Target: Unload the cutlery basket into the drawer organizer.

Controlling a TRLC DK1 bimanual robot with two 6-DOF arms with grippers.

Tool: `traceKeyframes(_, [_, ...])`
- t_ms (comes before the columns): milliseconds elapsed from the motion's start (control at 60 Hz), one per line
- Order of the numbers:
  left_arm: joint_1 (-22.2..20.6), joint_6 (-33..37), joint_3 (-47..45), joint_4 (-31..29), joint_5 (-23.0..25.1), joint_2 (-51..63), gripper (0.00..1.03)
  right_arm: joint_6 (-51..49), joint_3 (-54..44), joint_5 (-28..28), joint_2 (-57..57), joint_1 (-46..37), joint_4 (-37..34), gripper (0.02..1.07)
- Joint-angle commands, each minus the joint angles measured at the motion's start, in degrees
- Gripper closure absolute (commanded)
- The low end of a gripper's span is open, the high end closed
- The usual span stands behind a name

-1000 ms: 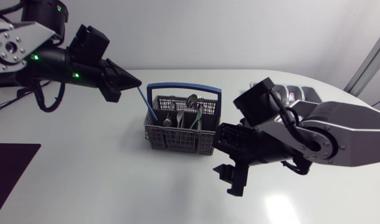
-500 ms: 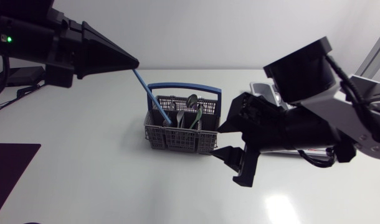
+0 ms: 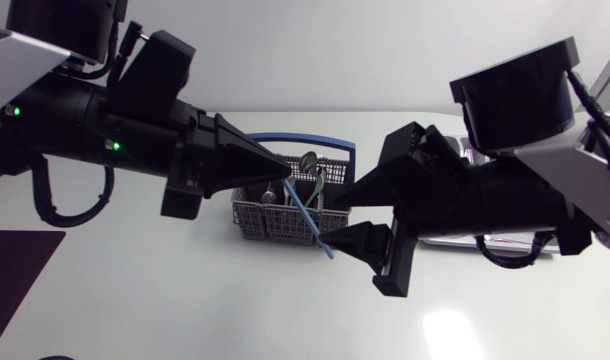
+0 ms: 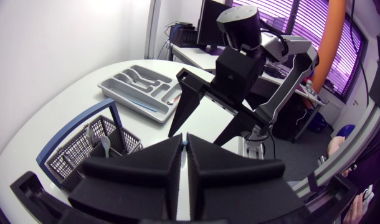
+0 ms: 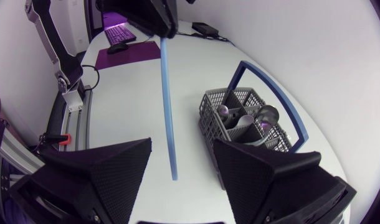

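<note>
The left claw (image 3: 283, 172) is clamped on a blue utensil (image 3: 307, 212) slanting above the cutlery basket (image 3: 275, 228) on the worktop (image 3: 165, 290), its free end between the spread fingers of the right claw (image 3: 347, 218).

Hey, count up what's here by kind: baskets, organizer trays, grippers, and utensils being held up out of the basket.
1 basket
1 organizer tray
2 grippers: left gripper, right gripper
1 blue utensil, held in the left gripper
Total: 5

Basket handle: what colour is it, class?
Blue. The basket handle shows best in the right wrist view.
</note>
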Motion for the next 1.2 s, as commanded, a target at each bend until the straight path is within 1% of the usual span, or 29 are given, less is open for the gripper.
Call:
traceKeyframes(0, [-0.87,-3.08,-1.80,2.14,1.03,1.47,1.00,1.92,-1.66,-1.07,1.39,-0.42,1.30,0.35])
traceKeyframes(83, [-1.75,-4.31,-1.97,3.90,1.03,2.35,1.00,1.92,-2.19,-1.69,2.62,-0.42,2.79,0.36])
traceKeyframes(117, [-2.01,-4.58,-1.89,4.07,1.03,2.70,1.00,1.74,-2.10,-2.22,3.06,-0.42,2.97,0.43])
traceKeyframes(183, [-2.19,-4.75,-1.71,4.25,1.03,3.05,1.00,1.57,-2.01,-2.74,3.59,-0.42,3.58,0.54])
traceKeyframes(200, [-2.28,-4.84,-1.71,4.25,1.03,3.14,1.00,1.39,-2.01,-2.74,3.59,-0.42,3.67,0.58])
traceKeyframes(217, [-2.37,-5.02,-1.62,4.43,1.03,3.14,1.00,1.13,-2.01,-2.74,3.68,-0.42,3.67,0.63])
traceKeyframes(283, [-2.37,-5.55,-1.71,5.04,1.03,3.23,1.00,0.86,-1.84,-3.01,3.77,-0.42,3.76,0.76])
traceKeyframes(300, [-2.37,-5.55,-1.71,5.13,1.03,3.32,1.00,0.78,-1.84,-3.27,3.85,-0.51,3.76,0.81])
traceKeyframes(350, [-2.28,-5.72,-1.71,5.13,1.03,3.32,1.00,0.42,-1.66,-3.97,4.21,-0.78,3.67,0.93])
traceKeyframes(367, [-2.28,-5.72,-1.71,5.13,1.03,3.40,1.00,0.25,-1.66,-4.06,4.21,-0.86,3.67,0.95])
traceKeyframes(417, [-2.28,-5.81,-1.71,5.22,1.03,3.40,1.00,0.25,-1.58,-4.24,4.65,-1.13,3.32,0.97])
traceKeyframes(433, [-2.28,-5.81,-1.80,5.22,1.03,3.40,1.00,0.16,-1.58,-4.50,5.00,-1.22,3.23,1.00])
traceKeyframes(450, [-2.28,-5.81,-1.71,5.22,1.03,3.40,1.00,0.07,-1.58,-4.76,5.17,-1.30,3.23,1.02])
traceKeyframes(550, [-2.19,-5.98,-1.71,5.22,1.03,3.76,1.00,-0.89,-2.10,-5.73,5.61,-1.83,2.09,1.02])
traceKeyframes(583, [-2.10,-6.07,-1.71,5.39,1.03,3.84,0.97,-0.98,-2.28,-5.82,5.52,-1.83,1.91,1.02])
traceKeyframes(633, [-1.84,-6.34,-1.62,5.66,1.03,3.93,0.84,-1.69,-2.63,-5.82,5.52,-1.83,1.30,1.02])
traceKeyframes(667, [-1.57,-6.60,-1.45,5.92,1.03,3.93,0.73,-1.86,-2.89,-5.82,5.52,-1.83,1.21,1.02])
traceKeyframes(683, [-1.49,-7.04,-1.27,6.18,0.94,4.02,0.65,-2.13,-3.07,-5.82,5.52,-1.83,0.95,1.02])
traceKeyframes(700, [-1.40,-7.13,-1.27,6.36,0.94,4.02,0.63,-2.21,-3.16,-5.82,5.52,-1.83,0.86,1.02])
traceKeyframes(717, [-1.31,-7.30,-1.01,6.62,0.94,4.02,0.58,-2.39,-3.25,-5.82,5.52,-1.83,0.51,1.02])
traceKeyframes(767, [-0.52,-7.39,0.31,6.71,0.94,4.02,0.36,-2.92,-3.77,-5.73,5.35,-1.92,-0.02,1.02])
traceKeyframes(783, [0.01,-7.39,0.75,6.80,0.94,4.02,0.29,-3.09,-3.95,-5.64,5.35,-2.01,-0.37,1.02])
traceKeyframes(800, [0.54,-7.39,1.28,6.97,0.85,4.02,0.25,-3.36,-4.04,-5.64,5.35,-2.09,-0.64,1.02])
traceKeyframes(933, [4.49,-7.30,4.09,8.12,0.41,4.19,0.16,-5.11,-5.71,-5.56,4.12,-4.03,-2.57,1.02])
traceKeyframes(967, [6.51,-7.22,5.06,8.12,0.41,4.63,0.16,-5.47,-6.50,-5.56,3.33,-5.08,-2.75,1.02])
traceKeyframes(1033, [8.80,-7.04,6.02,7.85,0.41,5.34,0.16,-6.70,-7.38,-5.56,2.01,-7.37,-4.15,1.02])
traceKeyframes(1100, [11.43,-5.37,6.99,5.57,0.32,6.57,0.16,-7.66,-7.99,-5.64,0.51,-10.44,-5.29,1.02])
traceKeyframes(1133, [12.40,-3.96,7.61,3.37,0.23,7.36,0.16,-8.45,-8.25,-5.73,-0.10,-12.91,-6.09,1.02])
traceKeyframes(1183, [13.63,-0.89,8.49,-0.32,-1.26,8.77,0.16,-9.33,-8.17,-6.08,-0.45,-16.25,-7.14,1.02])
